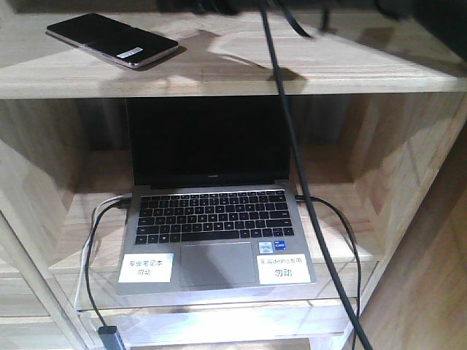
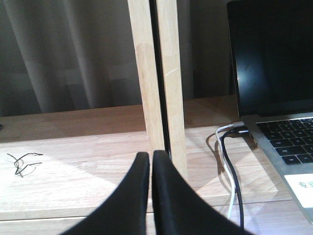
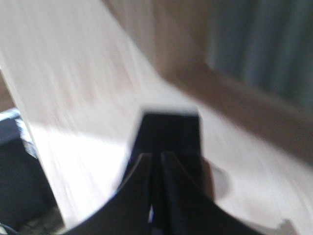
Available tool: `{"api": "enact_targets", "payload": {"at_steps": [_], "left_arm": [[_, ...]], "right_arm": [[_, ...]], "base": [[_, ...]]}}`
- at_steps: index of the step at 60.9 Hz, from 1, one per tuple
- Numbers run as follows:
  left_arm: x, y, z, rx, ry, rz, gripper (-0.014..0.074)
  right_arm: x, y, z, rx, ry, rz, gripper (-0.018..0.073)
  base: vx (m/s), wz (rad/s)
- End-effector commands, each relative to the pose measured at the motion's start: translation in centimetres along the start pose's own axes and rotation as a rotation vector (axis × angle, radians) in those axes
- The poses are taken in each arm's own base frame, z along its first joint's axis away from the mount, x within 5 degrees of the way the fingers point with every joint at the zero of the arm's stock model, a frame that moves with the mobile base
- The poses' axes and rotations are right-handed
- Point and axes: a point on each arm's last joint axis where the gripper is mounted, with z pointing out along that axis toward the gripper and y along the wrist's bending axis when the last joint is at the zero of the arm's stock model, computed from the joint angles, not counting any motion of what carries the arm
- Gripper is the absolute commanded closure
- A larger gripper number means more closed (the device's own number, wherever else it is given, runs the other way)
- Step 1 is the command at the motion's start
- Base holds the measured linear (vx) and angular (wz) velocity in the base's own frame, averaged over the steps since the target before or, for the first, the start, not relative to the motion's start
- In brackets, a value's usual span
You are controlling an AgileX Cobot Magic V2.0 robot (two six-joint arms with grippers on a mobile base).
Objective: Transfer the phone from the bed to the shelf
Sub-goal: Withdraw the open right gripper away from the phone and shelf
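Observation:
The phone [image 1: 113, 40] lies flat on the top board of the pale wood shelf [image 1: 306, 76], at the far left, with its white sticker facing up. In the blurred right wrist view the phone [image 3: 168, 132] rests on the board just beyond my right gripper [image 3: 156, 157], which is shut with nothing between its fingers. My left gripper [image 2: 151, 156] is shut and empty, hovering over a lower board in front of a shelf upright [image 2: 161, 73]. The bed is out of view.
An open grey laptop [image 1: 211, 226] fills the compartment under the phone's board; it also shows at the right of the left wrist view [image 2: 274, 58]. Black and white cables [image 2: 230, 161] trail from its left side. A black cable [image 1: 314, 219] hangs across the front.

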Motion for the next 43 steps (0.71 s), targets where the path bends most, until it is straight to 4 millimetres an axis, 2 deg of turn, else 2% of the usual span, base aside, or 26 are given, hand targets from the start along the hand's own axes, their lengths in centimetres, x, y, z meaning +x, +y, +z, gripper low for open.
{"api": "enact_targets", "payload": {"at_steps": [1,17,26,43], "left_arm": [[-1.4,0.2,-0.3,-0.014,-0.106,-0.015,0.0595],[-1.4,0.2,-0.3,-0.014,-0.106,-0.015,0.0595],[-1.4,0.2,-0.3,-0.014,-0.106,-0.015,0.0595],[-1.4,0.2,-0.3,-0.014,-0.106,-0.015,0.0595]], "right_arm": [[-1.8,0.9,-4.0,0.100,-0.144,-0.046,0.0568],[1.7,2.6,-9.4,0.225,-0.185,-0.045,0.0568],[3.7,4.3,-13.2,0.259,-0.202,-0.058,0.0568],[8.9,7.7,-19.9,0.295,-0.253,-0.065,0.0568]], "base": [[0.00,0.00],[0.00,0.00],[0.00,0.00],[0.00,0.00]]}}
